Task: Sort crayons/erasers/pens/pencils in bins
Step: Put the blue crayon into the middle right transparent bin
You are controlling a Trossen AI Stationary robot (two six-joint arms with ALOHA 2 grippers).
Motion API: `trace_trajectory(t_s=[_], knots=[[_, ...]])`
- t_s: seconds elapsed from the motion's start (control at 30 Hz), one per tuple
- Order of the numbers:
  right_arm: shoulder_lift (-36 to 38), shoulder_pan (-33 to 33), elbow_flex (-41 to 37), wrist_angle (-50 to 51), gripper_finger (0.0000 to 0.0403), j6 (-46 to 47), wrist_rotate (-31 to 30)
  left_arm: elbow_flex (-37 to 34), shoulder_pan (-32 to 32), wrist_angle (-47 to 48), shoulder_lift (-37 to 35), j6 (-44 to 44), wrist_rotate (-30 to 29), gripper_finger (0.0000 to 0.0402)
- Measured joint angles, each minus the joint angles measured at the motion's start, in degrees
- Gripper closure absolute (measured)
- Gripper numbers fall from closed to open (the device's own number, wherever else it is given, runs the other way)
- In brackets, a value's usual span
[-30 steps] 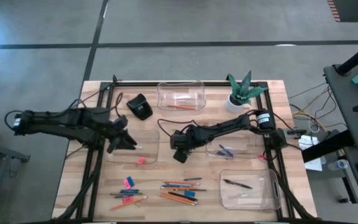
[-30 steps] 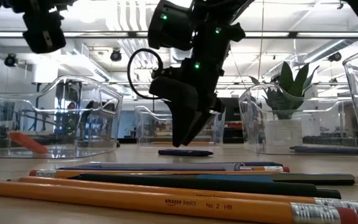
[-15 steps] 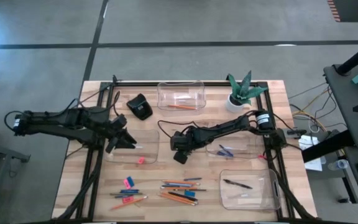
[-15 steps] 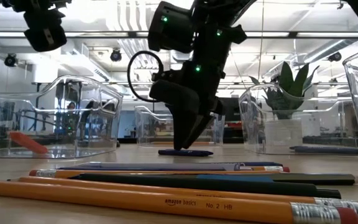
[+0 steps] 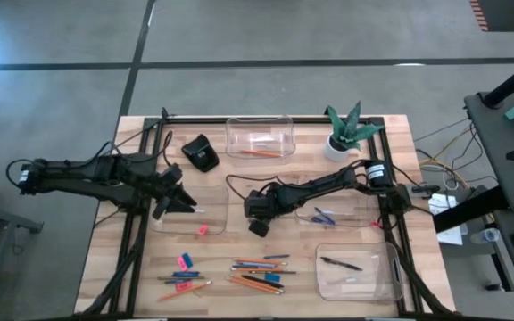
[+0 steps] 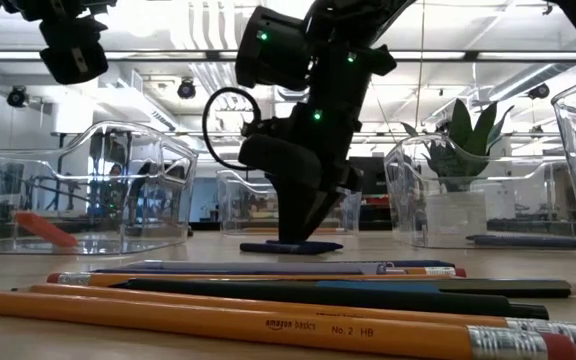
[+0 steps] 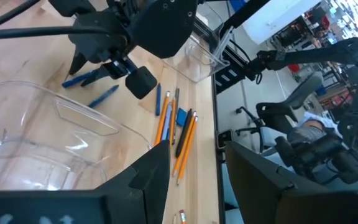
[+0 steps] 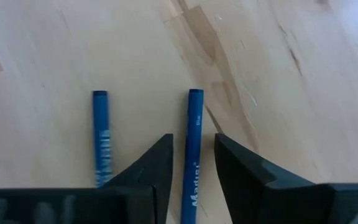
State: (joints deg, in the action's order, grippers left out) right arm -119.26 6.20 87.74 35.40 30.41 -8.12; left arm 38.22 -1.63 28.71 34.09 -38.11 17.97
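Wooden table (image 5: 150, 267) is carrying four bins. Just left of the bin (image 5: 342, 207) holding blue sticks, the right gripper (image 8: 191, 165) is straddling a blue crayon (image 8: 192, 134), fingers not yet pinching it; a second crayon (image 8: 100, 134) is lying alongside. Farther left, the left gripper (image 5: 188, 205) is hovering, jaws parted, empty.

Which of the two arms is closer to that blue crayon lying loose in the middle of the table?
Right. Its gripper straddles the blue crayon; the left gripper hangs apart over a bin.

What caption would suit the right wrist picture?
Right gripper straddling one blue crayon on the wooden table, a second crayon alongside.
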Motion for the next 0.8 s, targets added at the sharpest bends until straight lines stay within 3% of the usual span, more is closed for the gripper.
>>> trace_trajectory(t_s=[0.27,0.5,0.8], knots=[[1.05,0.04,0.09,0.11,0.0384,-2.48,0.74,-0.02,0.00,-0.26,-0.07,0.00,-0.47,0.0262],[5.34,0.07,-0.17,0.86,0.0387,-4.59,1.09,-0.07,0.00,-0.31,-0.09,-0.02,-0.49,0.0262],[18.51,0.20,-0.04,4.35,0.0389,-7.49,-7.33,-0.13,-0.04,-0.55,0.39,-0.02,-1.63,0.0262]])
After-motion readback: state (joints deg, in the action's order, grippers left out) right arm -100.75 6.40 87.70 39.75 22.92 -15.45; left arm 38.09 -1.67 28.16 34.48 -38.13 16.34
